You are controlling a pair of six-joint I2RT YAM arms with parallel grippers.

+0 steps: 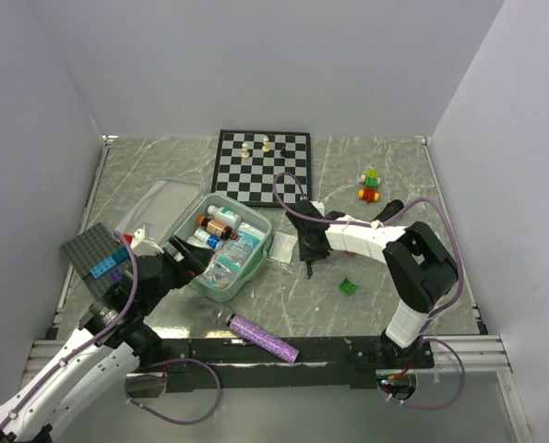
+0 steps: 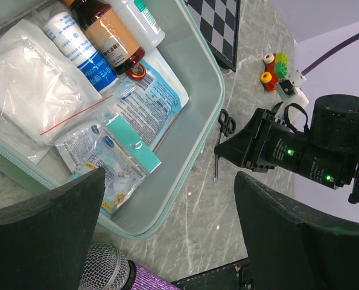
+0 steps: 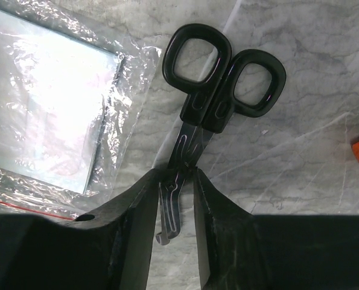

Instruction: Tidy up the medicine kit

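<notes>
The mint-green medicine kit (image 1: 256, 263) lies open at the left of centre, its lid (image 1: 163, 198) folded back. In the left wrist view its rim (image 2: 220, 90) frames bottles (image 2: 110, 39), printed sachets (image 2: 116, 160) and a clear zip bag (image 2: 34, 90). My left gripper (image 1: 189, 261) is open and empty over the kit's near corner (image 2: 173, 241). My right gripper (image 1: 306, 251) is just right of the kit, closing on the blades of black-handled scissors (image 3: 221, 72), its fingers (image 3: 131, 229) on either side near the pivot. The scissors also show in the left wrist view (image 2: 225, 124).
A clear plastic packet (image 3: 46, 109) lies on the table beside the scissors. A purple glitter microphone (image 1: 265, 337) lies at the front edge. A chessboard (image 1: 260, 166) sits at the back, toy bricks (image 1: 371, 185) at the right, a green block (image 1: 348, 286) nearer, a studded plate (image 1: 94, 249) at the left.
</notes>
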